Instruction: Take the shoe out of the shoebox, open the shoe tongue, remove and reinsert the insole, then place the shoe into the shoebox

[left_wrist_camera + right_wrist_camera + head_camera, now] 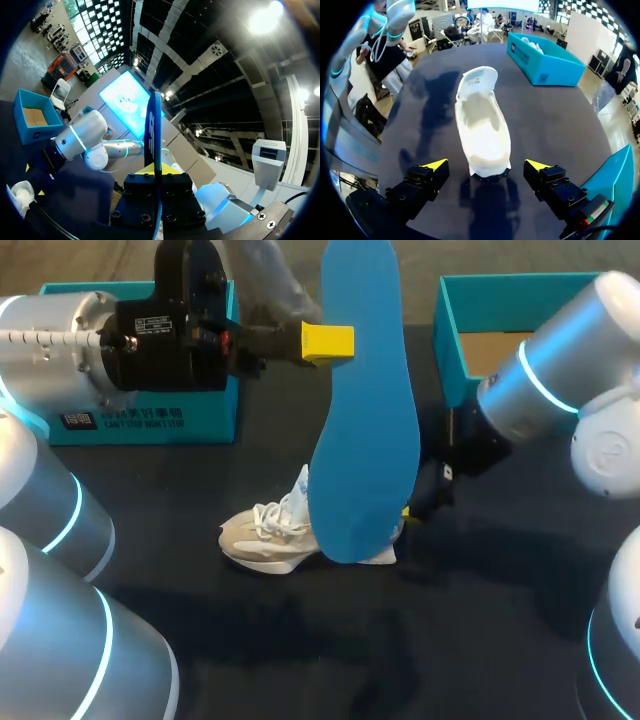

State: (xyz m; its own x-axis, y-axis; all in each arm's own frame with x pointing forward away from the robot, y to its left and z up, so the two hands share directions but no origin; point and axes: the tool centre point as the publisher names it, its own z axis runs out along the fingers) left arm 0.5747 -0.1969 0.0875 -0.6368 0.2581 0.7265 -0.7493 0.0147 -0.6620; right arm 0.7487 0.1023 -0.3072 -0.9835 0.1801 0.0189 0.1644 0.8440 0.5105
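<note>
While the left pincer [327,342] pinches the blue insole [365,400] from two sides, its yellow tips pressed against the sheet in the upper middle of the head view, the insole hangs upright with its lower end in front of the shoe [262,535] at the centre of the frame. In the left wrist view the same pincer [156,172] is closed on the insole [154,125], which shows edge-on as a thin blue strip rising straight out from between the fingers. The right pincer [486,166] stands spread, one yellow tip on each side of the shoe's heel, and neither tip touches it. The white shoe [482,120] lies ahead of it on the dark tabletop [550,115], its mouth wide open and its tongue folded forward. In the head view the right pincer [418,502] sits just right of the shoe, low over the tabletop [300,640]. An open shoebox [470,335] with a brown floor stands at the upper right, and a second teal box [140,420] stands at the upper left.
</note>
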